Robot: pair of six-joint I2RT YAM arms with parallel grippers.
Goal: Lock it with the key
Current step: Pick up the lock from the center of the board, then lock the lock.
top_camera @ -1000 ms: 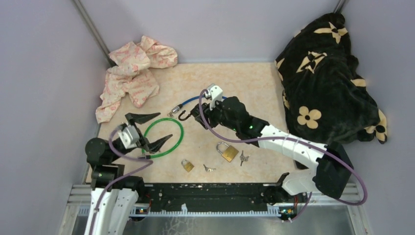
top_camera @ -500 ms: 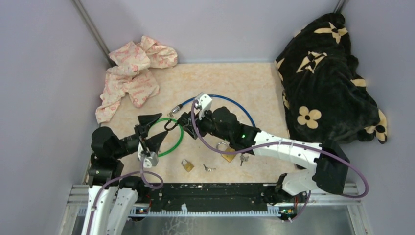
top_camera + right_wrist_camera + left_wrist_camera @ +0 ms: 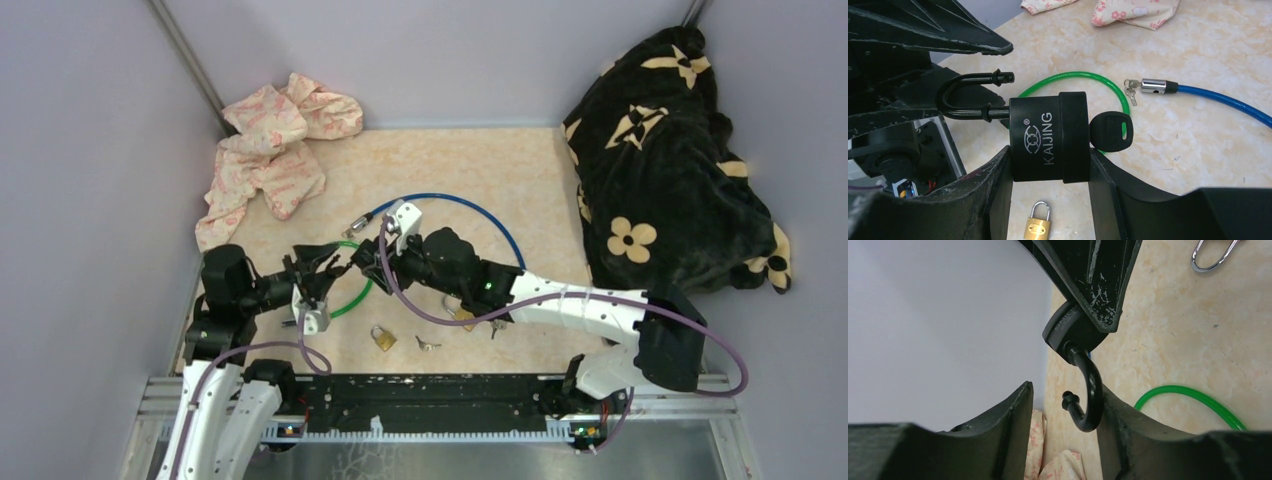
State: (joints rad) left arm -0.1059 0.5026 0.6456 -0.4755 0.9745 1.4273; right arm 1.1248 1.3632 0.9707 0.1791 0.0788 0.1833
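The black padlock (image 3: 1048,137) is clamped by the right hand (image 3: 1050,159); its shackle (image 3: 1090,385), at 9 o'clock, is straddled by the parted left hand (image 3: 1064,392).

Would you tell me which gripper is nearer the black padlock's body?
Right: the right gripper grips the black padlock by its body, while the left gripper sits just beyond, its fingers flanking the open shackle.

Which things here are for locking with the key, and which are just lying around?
For the job: black padlock, its key, its open shackle, right end effector gripping it, left end effector at the shackle.
Lying about: green cable, blue cable, small brass padlock, loose key, pink cloth, flowered blanket.
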